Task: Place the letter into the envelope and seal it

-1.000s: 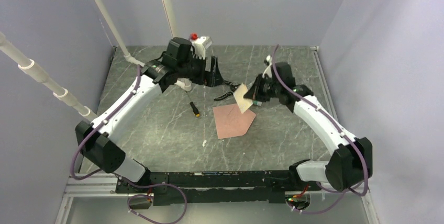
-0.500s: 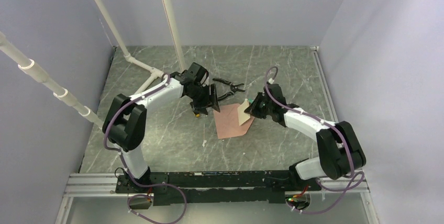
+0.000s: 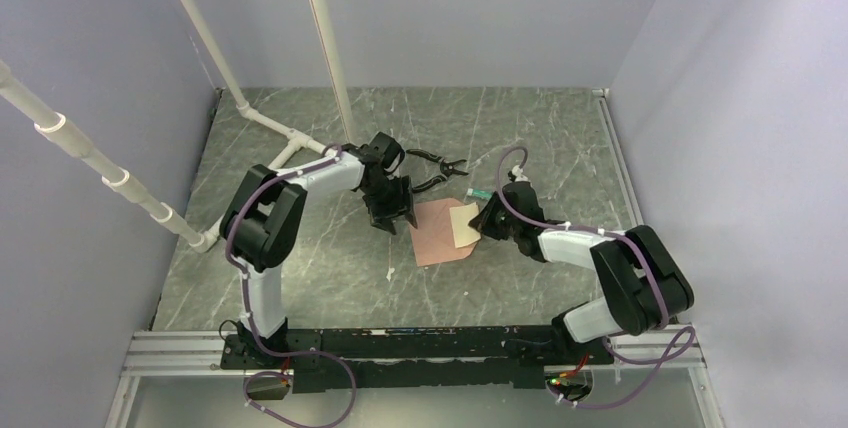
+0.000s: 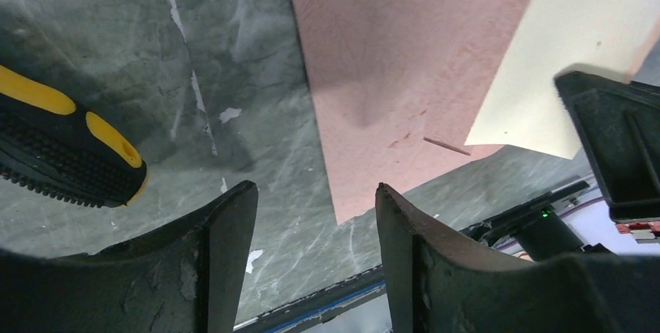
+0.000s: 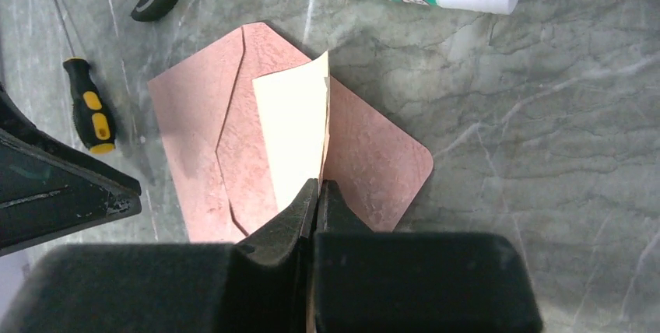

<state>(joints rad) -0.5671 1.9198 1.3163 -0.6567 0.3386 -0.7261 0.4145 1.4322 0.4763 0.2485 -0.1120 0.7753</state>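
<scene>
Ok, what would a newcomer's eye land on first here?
The pale tan paper sheet, pinched by one edge in the right fingers over the pinkish-brown paper envelope lying mid-table. Beside it, the open left fingers hover at the envelope's left edge, with a black-and-yellow screwdriver next to them.

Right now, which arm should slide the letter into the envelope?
Right: the right gripper is shut on the letter, over the envelope. The left gripper is open, empty, at the envelope's edge.
</scene>
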